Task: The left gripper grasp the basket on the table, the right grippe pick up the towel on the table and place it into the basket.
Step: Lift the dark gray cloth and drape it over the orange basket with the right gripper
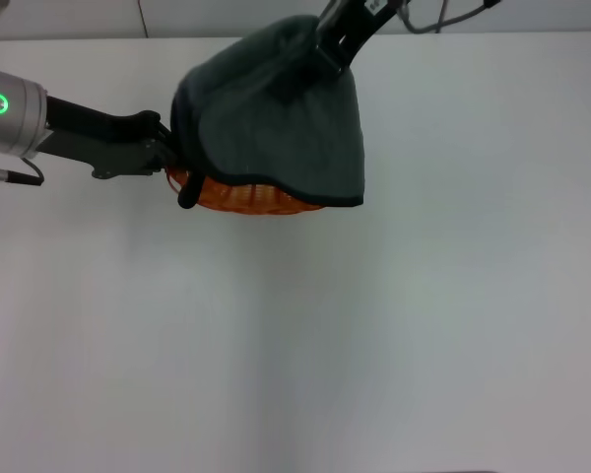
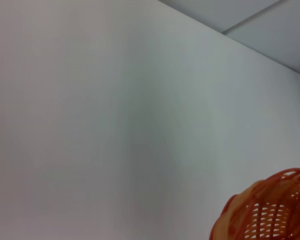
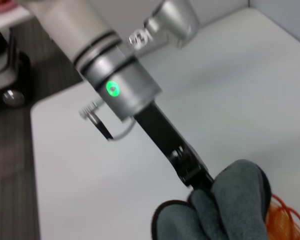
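White matte counter [image 1: 424, 315] filled the head view, with a pale wall strip along its far edge. Orange wire basket [image 1: 238, 195] was at about 11 o'clock from view centre, only its near rim showing. Dark grey-green towel [image 1: 276, 118] hung draped above it and hid most of it, black edging along the lower hem. Left tool [image 1: 173, 169] reached in from 9 o'clock and met the basket's left rim; fingers hidden by cloth, so grip state: cannot tell. Right tool [image 1: 330, 51] came down from 12 o'clock and pinched the towel's top, holding it bunched. Left wrist view showed the basket's looped rim [image 2: 270, 210] and bare counter.
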Controlling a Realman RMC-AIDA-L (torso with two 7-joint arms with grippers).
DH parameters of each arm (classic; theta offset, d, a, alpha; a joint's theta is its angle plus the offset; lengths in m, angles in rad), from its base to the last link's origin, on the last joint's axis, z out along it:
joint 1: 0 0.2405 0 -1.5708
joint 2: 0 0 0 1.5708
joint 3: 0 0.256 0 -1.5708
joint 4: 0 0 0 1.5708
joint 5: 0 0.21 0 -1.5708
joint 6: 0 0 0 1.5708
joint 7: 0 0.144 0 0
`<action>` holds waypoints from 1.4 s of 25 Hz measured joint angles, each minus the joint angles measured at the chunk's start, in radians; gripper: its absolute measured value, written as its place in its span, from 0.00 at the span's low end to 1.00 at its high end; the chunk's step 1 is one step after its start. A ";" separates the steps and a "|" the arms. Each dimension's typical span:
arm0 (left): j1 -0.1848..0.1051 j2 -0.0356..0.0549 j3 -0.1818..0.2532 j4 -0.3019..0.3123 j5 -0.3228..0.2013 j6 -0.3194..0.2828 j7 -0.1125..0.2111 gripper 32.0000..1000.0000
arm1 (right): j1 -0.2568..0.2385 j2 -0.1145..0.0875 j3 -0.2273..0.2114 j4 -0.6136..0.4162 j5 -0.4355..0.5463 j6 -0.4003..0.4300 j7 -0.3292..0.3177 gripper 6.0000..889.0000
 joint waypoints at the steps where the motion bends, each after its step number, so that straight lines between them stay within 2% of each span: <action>1: -0.001 0.0000 0.000 0.000 0.000 0.000 0.000 0.06 | 0.000 0.004 -0.005 0.002 -0.010 0.009 -0.003 0.09; 4: -0.006 0.0000 0.002 0.000 0.000 0.003 -0.001 0.06 | 0.000 0.021 -0.012 0.005 -0.058 0.040 -0.010 0.09; 12: -0.011 -0.0003 0.004 0.014 -0.001 0.018 -0.006 0.06 | 0.001 0.049 -0.017 0.008 -0.150 0.102 -0.024 0.10; 18: -0.016 -0.0023 0.005 0.014 -0.001 0.028 -0.007 0.06 | 0.001 0.070 -0.073 0.031 -0.163 0.167 -0.028 0.11; 22: -0.018 -0.0081 0.005 0.022 0.002 0.034 -0.007 0.06 | 0.001 0.079 -0.112 0.048 -0.163 0.205 -0.028 0.11; 24: -0.018 -0.0103 0.004 0.025 0.002 0.035 -0.007 0.06 | 0.001 0.082 -0.117 0.058 -0.163 0.224 -0.032 0.12; 35: -0.021 -0.0108 0.004 0.026 0.005 0.037 -0.007 0.06 | 0.011 0.086 -0.135 0.101 -0.164 0.272 -0.042 0.14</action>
